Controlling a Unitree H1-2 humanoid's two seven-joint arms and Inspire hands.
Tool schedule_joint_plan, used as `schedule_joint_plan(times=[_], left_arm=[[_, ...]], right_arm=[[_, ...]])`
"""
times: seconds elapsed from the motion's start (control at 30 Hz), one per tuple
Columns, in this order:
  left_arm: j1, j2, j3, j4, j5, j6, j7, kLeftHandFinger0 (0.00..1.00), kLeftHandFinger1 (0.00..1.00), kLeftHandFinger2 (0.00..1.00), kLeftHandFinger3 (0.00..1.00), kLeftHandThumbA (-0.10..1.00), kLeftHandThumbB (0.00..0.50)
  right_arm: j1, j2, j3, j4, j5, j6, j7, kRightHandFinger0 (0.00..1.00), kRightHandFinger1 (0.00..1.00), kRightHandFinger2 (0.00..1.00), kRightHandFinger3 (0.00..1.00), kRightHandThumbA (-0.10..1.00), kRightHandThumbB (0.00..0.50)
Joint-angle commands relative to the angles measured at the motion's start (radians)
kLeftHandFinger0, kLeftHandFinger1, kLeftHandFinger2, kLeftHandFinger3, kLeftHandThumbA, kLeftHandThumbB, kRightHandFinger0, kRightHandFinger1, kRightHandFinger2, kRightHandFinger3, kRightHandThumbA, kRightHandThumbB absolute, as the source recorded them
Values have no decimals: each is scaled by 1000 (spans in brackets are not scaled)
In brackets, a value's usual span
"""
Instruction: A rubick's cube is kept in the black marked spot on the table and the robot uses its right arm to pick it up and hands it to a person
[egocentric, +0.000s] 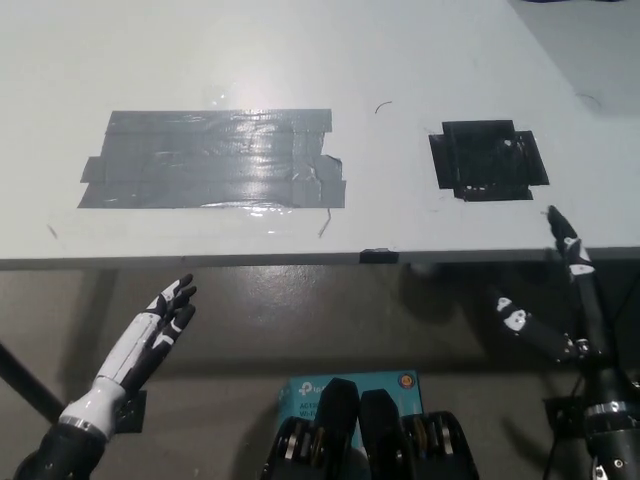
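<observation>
Black right robot hand open below table edge

Lab-like test setup: white table, taped grey patch, black marked spot.

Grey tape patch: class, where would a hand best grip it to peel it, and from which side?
Probably the ragged right end of the grey tape patch, where strip ends stagger and look wrinkled; come from the right, pinching a corner. Elsewhere it lies flat on the table.
</observation>
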Motion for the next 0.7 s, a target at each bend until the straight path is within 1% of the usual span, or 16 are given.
schedule_joint_plan(times=[0.0, 0.03, 0.1, 0.13, 0.23, 0.33, 0.4, 0.43, 0.53, 0.6, 0.67], left_arm=[[18, 9, 13, -59, 5, -16, 3, 1000, 1000, 1000, 1000, 997, 258], [22, 8, 14, -60, 2, -18, 3, 1000, 1000, 1000, 1000, 991, 248], [25, 8, 15, -63, 1, -14, 1, 1000, 1000, 1000, 1000, 990, 248], [28, 8, 14, -64, 3, -12, 0, 1000, 1000, 1000, 1000, 979, 239], [33, 9, 13, -63, 3, -19, -1, 1000, 1000, 1000, 1000, 968, 237], [37, 11, 14, -65, 2, -21, -2, 1000, 1000, 1000, 1000, 961, 239], [37, 12, 13, -66, 4, -20, -2, 1000, 1000, 1000, 1000, 961, 239], [37, 12, 12, -70, 7, -13, -2, 1000, 1000, 1000, 1000, 968, 243], [38, 12, 14, -77, 5, -7, -3, 1000, 1000, 1000, 1000, 969, 236], [36, 11, 16, -75, 2, -11, -1, 1000, 1000, 1000, 1000, 967, 236], [35, 11, 18, -74, -1, -9, -2, 1000, 1000, 1000, 1000, 967, 238]], right_arm=[[-30, 11, -50, 85, 63, -183, -47, 1000, 1000, 1000, 1000, 672, 179], [-30, 10, -50, 105, 59, -188, -42, 1000, 1000, 1000, 1000, 692, 202], [-27, 12, -50, 112, 56, -191, -38, 1000, 1000, 1000, 1000, 709, 206], [-21, 16, -50, 111, 51, -191, -35, 1000, 1000, 1000, 1000, 717, 213], [-10, 22, -48, 114, 45, -199, -30, 1000, 1000, 1000, 1000, 704, 214], [-4, 24, -40, 120, 33, -205, -25, 1000, 1000, 1000, 1000, 705, 229], [-2, 25, -38, 119, 30, -202, -22, 1000, 1000, 1000, 1000, 705, 229], [-1, 25, -36, 115, 34, -201, -15, 1000, 1000, 1000, 1000, 685, 227], [-5, 24, -34, 116, 34, -205, -11, 1000, 1000, 1000, 1000, 678, 220], [-8, 24, -33, 117, 31, -202, -10, 1000, 1000, 1000, 1000, 682, 228], [-10, 23, -33, 119, 28, -203, -10, 1000, 1000, 1000, 1000, 688, 224]])
